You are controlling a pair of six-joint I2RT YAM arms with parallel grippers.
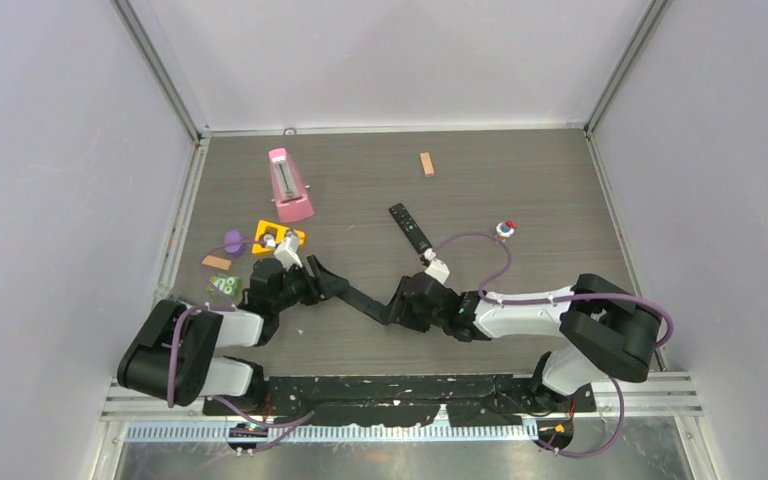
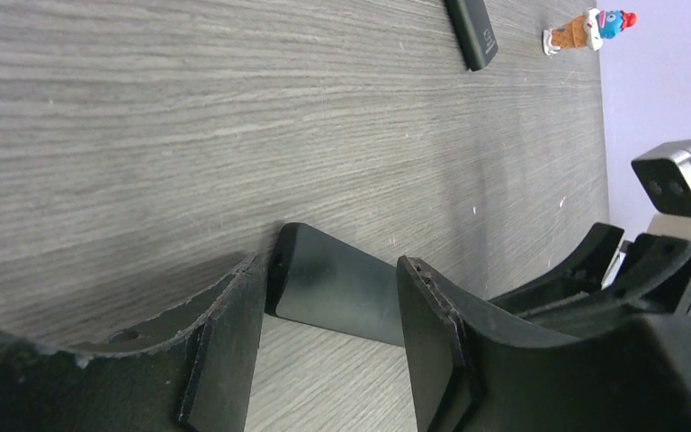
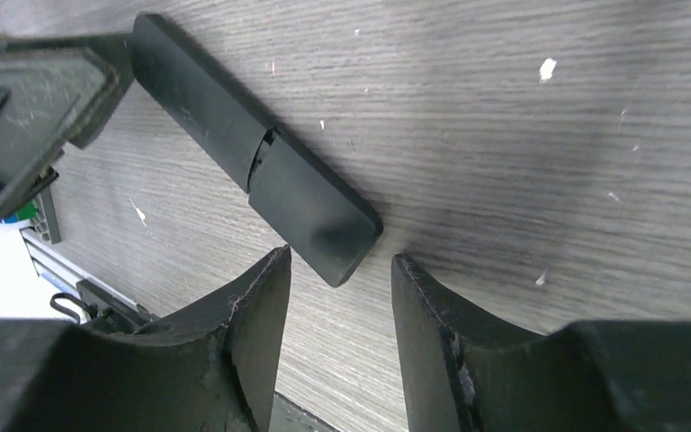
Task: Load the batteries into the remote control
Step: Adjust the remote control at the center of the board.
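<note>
The remote control [image 1: 365, 298] is a black bar lying flat on the grey table between my two arms. A seam crosses its back [image 3: 234, 135] partway along. My left gripper [image 1: 335, 283] is at its left end. In the left wrist view that end [image 2: 342, 288] lies across the fingertips of the left gripper [image 2: 331, 270], and bare table shows between the pads. My right gripper [image 3: 340, 256] is open, and the bar's rounded right end pokes just into its mouth, with a thin gap on one side. No batteries show in any view.
A second black remote [image 1: 410, 228] lies further back, beside a small ice-cream toy [image 1: 505, 229]. On the left stand a pink wedge-shaped object [image 1: 288, 187], an orange toy [image 1: 278, 238], a purple piece [image 1: 232, 240] and a green item [image 1: 225, 285]. An orange block [image 1: 427, 164] sits at the back.
</note>
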